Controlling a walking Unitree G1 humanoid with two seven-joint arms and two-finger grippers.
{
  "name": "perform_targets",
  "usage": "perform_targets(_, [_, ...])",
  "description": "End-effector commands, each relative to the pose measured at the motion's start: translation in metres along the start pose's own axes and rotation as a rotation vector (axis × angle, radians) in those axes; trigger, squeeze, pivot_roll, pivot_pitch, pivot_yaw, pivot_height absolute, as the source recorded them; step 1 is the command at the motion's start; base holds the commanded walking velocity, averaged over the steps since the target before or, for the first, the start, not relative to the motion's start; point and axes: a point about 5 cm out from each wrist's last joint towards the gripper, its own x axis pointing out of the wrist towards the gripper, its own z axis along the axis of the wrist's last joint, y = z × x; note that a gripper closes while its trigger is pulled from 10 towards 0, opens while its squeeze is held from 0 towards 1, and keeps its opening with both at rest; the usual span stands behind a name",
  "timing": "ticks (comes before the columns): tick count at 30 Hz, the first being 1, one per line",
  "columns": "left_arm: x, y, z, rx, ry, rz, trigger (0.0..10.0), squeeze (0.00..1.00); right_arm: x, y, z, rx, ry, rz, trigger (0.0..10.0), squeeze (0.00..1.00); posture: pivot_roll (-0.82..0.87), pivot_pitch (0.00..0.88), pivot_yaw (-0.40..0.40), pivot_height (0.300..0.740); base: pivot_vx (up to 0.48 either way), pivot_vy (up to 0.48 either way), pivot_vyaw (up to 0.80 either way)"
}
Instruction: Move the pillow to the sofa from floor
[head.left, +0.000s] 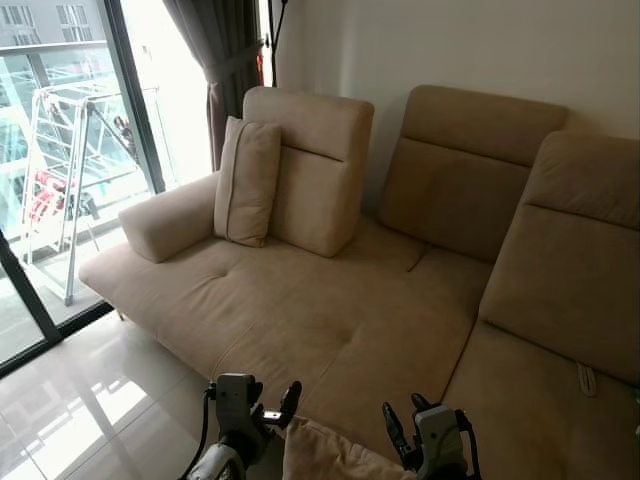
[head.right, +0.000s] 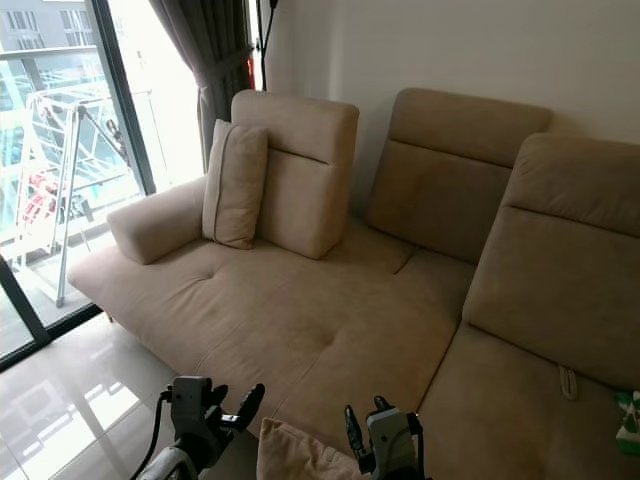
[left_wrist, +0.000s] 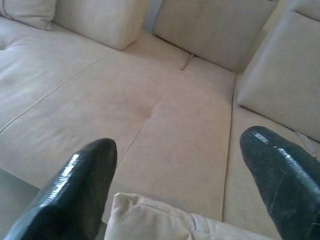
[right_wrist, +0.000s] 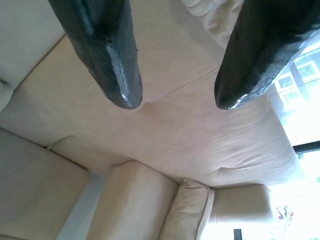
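Left gripper (head.left: 287, 402) sits low at the frame bottom, fingers spread wide; the left wrist view shows both black fingertips (left_wrist: 75, 190) well apart w/ a beige corner of the pillow (head.left: 325, 455) between and under them. Right gripper (head.left: 402, 420) is beside it on the other side of the pillow, jaws also parted, nothing pinched between its tips in the right wrist view. So the pillow is carried between the two arms, pressed or cradled from both sides rather than pinched; exact contact is hidden below the frame edge.

Key relation: pillow lies between the grippers, roughly equal to both, its long axis prob running left-right across the robot's front, though most of it is out of view. Sofa (head.left: 340, 320) seat starts just beyond the grippers, straight ahead. Open cushion area lies directly fwd of the pillow, so the coming move looks like a short push fwd and a drop onto the seat.

Further back: a second cushion (head.left: 246, 180) stands upright against the left backrest (head.left: 315, 170), next to the armrest (head.left: 175, 215). Beyond that, window (head.left: 70, 150) and curtain (head.left: 215, 60).
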Motion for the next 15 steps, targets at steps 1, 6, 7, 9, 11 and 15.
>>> perform_targets(1, [-0.0003, 0.0, -0.0006, 0.019, 0.005, 0.004, 10.0, 0.16, -0.0024, 0.0014, -0.0029, 0.011, 0.019, 0.002, 10.0, 0.0, 0.14, 0.0, 0.006, 0.68, 0.0, 0.0, 0.0])
perform_targets(6, [0.001, -0.0005, -0.0009, 0.052, 0.02, 0.012, 10.0, 0.0, -0.0029, 0.0001, -0.0054, 0.035, 0.042, -0.009, 10.0, 0.0, 0.14, 0.0, 0.007, 0.675, 0.0, 0.0, 0.0])
perform_targets(7, [0.001, 0.0, -0.0009, 0.052, 0.02, 0.014, 10.0, 0.0, -0.0029, 0.0, -0.0061, 0.038, 0.048, -0.009, 10.0, 0.0, 0.14, 0.0, 0.007, 0.675, 0.0, 0.0, 0.0])
perform_targets(9, [0.0009, 0.0003, -0.001, 0.052, 0.021, 0.016, 10.0, 0.0, -0.003, 0.0001, -0.0063, 0.039, 0.049, -0.008, 10.0, 0.0, 0.14, 0.0, 0.007, 0.675, 0.0, 0.0, 0.0])
perform_targets(11, [0.0009, 0.0008, -0.0011, 0.052, 0.022, 0.018, 10.0, 0.0, -0.0031, 0.0001, -0.0063, 0.04, 0.051, -0.007, 10.0, 0.0, 0.14, 0.0, 0.006, 0.67, 0.0, 0.0, 0.0])
perform_targets(15, [0.001, 0.0014, -0.0014, 0.052, 0.024, 0.024, 10.0, 0.0, -0.0032, -0.0003, -0.0063, 0.044, 0.053, -0.008, 10.0, 0.0, 0.14, 0.0, 0.005, 0.655, 0.0, 0.0, 0.0])
